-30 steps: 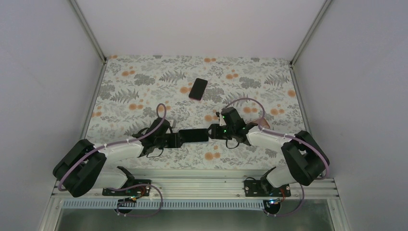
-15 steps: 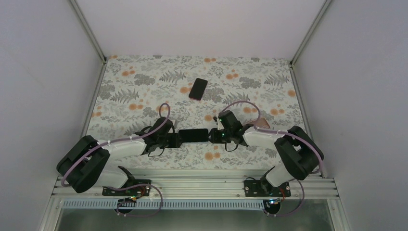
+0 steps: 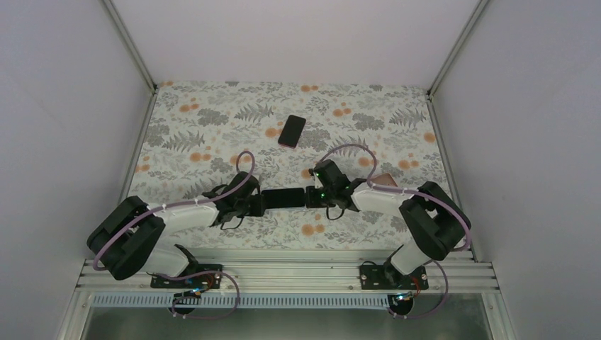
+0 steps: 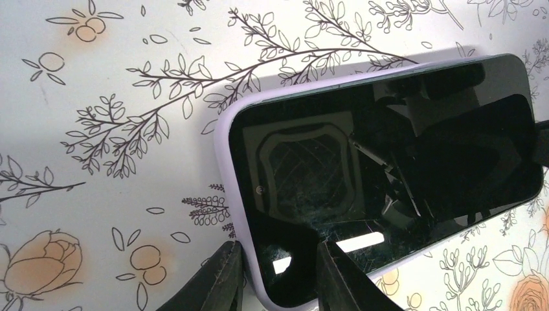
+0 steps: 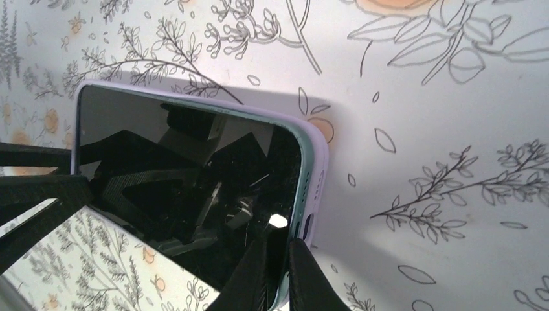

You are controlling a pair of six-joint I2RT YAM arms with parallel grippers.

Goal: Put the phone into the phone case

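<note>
The phone (image 3: 285,197), with a black screen, lies flat on the floral table between my two grippers. It sits inside the lilac phone case (image 4: 223,155). In the right wrist view a teal edge of the phone (image 5: 194,181) shows inside the case rim (image 5: 317,175). My left gripper (image 4: 278,249) straddles the left corner: one finger beside the case's end, the other over the screen, with a gap between them. My right gripper (image 5: 287,241) is pinched on the phone's right end. From above, the left gripper (image 3: 256,204) and the right gripper (image 3: 312,197) face each other.
A second dark handset with a pinkish rim (image 3: 292,131) lies farther back near the middle. White walls with metal corner posts close in the table on three sides. The arms' mounting rail (image 3: 283,273) runs along the near edge.
Both grippers have narrowed. The right one closed onto the phone's end, and both arms drew inward a little. The phone shifted slightly away from the rail.
</note>
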